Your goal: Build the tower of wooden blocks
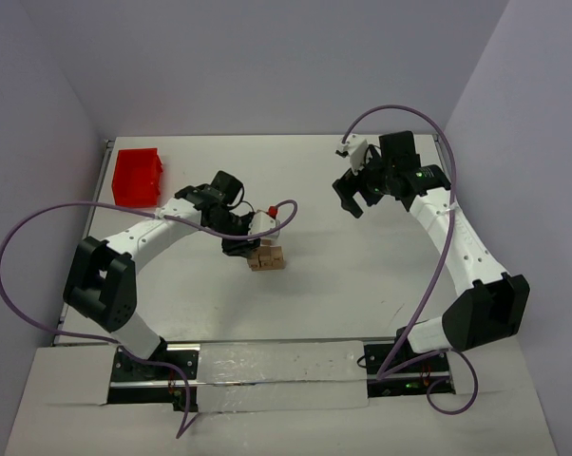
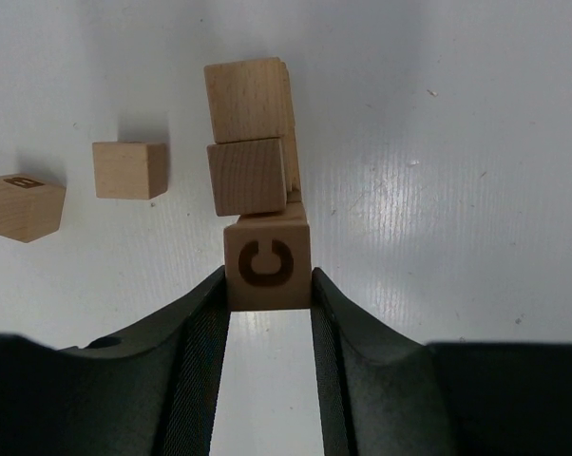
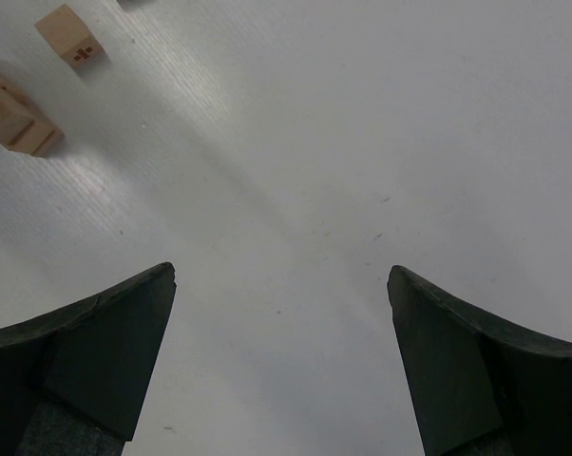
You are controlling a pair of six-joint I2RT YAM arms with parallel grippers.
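Here, left gripper [image 2: 269,277]: we see its two dark fingers [image 2: 196,361] pressed against opposite sides of the C block, pinching it at the lower middle of the left wrist view.
C block [image 2: 267,264]: a light-tan wooden cube with a dark printed C on the face turned to the camera, upright between the fingers.
Wood block tower [image 2: 246,176]: two plain cubes line up directly above the C block in the frame. The nearer one touches it and sits slightly askew, and the farther one touches that. In the overhead view we find this cluster just below the centre, at the tip of the left gripper.
Plain cube [image 2: 129,169]: it lies alone to the left of the column, near it but apart.
Lettered cube [image 2: 20,206]: it sits at the left edge of the left wrist view, turned at an angle, with dark print on its upper face that we cannot read.
Right gripper [image 3: 281,275]: its fingers are spread wide with only bare table between them. In the overhead view it hangs at the upper right of centre, well apart from the blocks.
Marked cube [image 3: 69,35]: a small cube with a dark mark in the upper left corner of the right wrist view. We cannot tell whether it is the lettered cube.
Red bin [image 1: 137,177]: it stands at the upper left of the overhead view, well apart from the blocks.
Table [image 1: 362,285]: a white surface under everything.
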